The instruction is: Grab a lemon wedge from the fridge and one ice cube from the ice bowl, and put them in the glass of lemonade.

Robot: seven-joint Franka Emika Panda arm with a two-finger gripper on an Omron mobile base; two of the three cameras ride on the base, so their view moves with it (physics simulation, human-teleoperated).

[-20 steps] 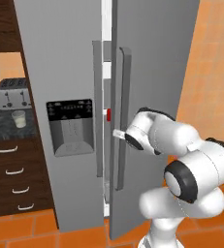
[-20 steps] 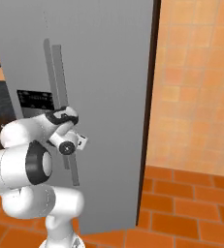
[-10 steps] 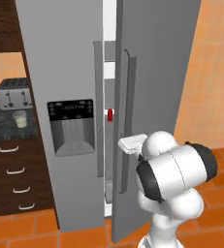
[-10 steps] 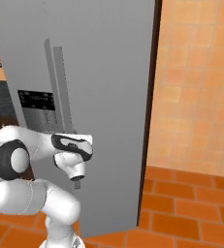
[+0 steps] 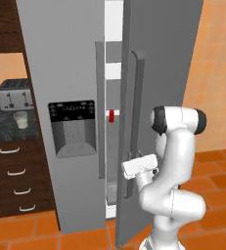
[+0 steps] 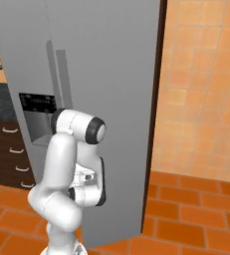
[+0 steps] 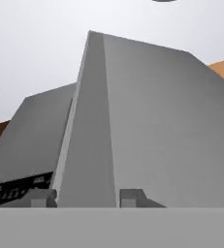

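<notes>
The fridge (image 5: 75,73) stood ajar; my pincer (image 7: 87,197) straddled its right door handle (image 5: 134,127), not visibly clamped. Next, I judged, pull wider.

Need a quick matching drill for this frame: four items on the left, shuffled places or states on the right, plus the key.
Items:
1. right fridge door
2. glass of lemonade
3. small red item
4. toaster

Places or states:
A. inside the fridge, seen through the gap between the doors
B. swung partly open
C. at the back of the dark counter, silver
D. on the counter in front of the toaster

Pairs: 1-B, 2-D, 3-A, 4-C
</notes>
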